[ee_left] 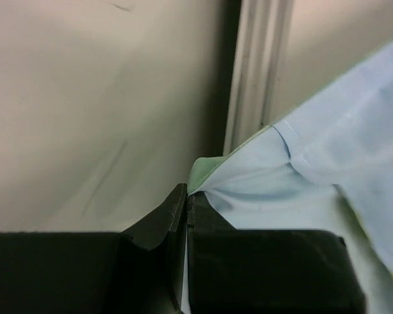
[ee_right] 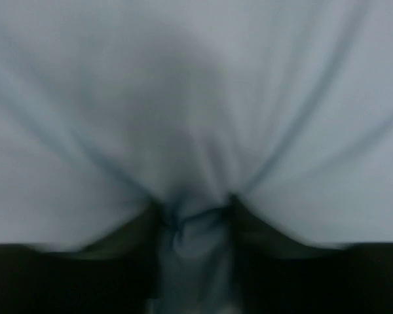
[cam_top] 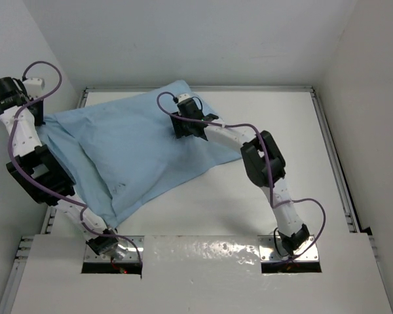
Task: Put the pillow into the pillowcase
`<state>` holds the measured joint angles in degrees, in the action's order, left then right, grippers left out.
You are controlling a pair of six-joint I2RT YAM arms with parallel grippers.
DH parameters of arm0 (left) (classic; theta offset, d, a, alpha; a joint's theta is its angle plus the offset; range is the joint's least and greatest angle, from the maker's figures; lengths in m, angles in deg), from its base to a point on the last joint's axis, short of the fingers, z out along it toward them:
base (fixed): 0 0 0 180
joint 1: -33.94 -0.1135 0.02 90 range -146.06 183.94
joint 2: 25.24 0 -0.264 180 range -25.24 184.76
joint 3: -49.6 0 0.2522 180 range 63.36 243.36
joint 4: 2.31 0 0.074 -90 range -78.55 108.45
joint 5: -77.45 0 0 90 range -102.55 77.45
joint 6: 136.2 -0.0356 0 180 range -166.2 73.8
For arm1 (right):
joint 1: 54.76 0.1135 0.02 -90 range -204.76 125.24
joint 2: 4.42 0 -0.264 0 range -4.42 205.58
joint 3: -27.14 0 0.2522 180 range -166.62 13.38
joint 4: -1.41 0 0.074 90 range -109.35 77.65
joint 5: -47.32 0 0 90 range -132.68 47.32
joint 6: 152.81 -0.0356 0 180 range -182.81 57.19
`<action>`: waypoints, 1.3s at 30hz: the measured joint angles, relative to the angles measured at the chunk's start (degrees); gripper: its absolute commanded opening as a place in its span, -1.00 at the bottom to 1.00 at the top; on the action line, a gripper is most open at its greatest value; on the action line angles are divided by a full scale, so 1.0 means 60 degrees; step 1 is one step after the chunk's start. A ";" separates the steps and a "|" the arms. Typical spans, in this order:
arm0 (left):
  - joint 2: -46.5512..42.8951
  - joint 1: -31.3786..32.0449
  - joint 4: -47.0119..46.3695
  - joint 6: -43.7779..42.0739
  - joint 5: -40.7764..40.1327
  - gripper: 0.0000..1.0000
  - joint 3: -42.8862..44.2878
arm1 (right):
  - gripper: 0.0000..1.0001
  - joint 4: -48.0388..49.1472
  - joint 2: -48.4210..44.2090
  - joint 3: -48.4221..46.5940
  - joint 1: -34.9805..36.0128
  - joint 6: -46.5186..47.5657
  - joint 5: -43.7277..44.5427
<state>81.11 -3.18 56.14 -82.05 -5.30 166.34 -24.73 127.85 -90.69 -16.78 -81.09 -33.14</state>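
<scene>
The light blue pillowcase (cam_top: 128, 154) lies puffed on the table with the pillow seemingly inside, its corner pinched tight by the left gripper (ee_left: 185, 203), while the half-open right gripper (ee_right: 195, 219) bunches its cloth.

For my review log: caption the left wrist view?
Left tool shut on the light-blue pillowcase edge beside the table's corner rail.

Left jaws closed, right jaws parted
</scene>
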 measured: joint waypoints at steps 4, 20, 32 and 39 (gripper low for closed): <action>0.0386 0.0011 -0.0204 0.0069 -0.0426 -1.00 0.0419 | -1.00 0.0284 0.0029 0.0259 -0.0047 -0.0852 -0.0095; 0.3049 0.3716 0.0634 0.1206 0.1297 0.25 0.3129 | 0.98 -0.0368 -0.8378 0.8324 -0.2073 -0.1115 0.1716; -0.0820 0.3741 0.1213 0.1577 0.2331 -0.60 -0.0867 | -0.24 -0.0393 -0.7195 0.4969 0.0076 -0.0641 0.1195; -0.0055 0.4991 0.1603 0.1574 0.3038 0.17 -0.3559 | 0.10 0.0732 -0.4510 0.3752 0.1395 -0.1512 0.0601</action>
<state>80.78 26.76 65.76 -72.61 12.93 144.98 -20.34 100.79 -68.18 -8.41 -90.16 -29.53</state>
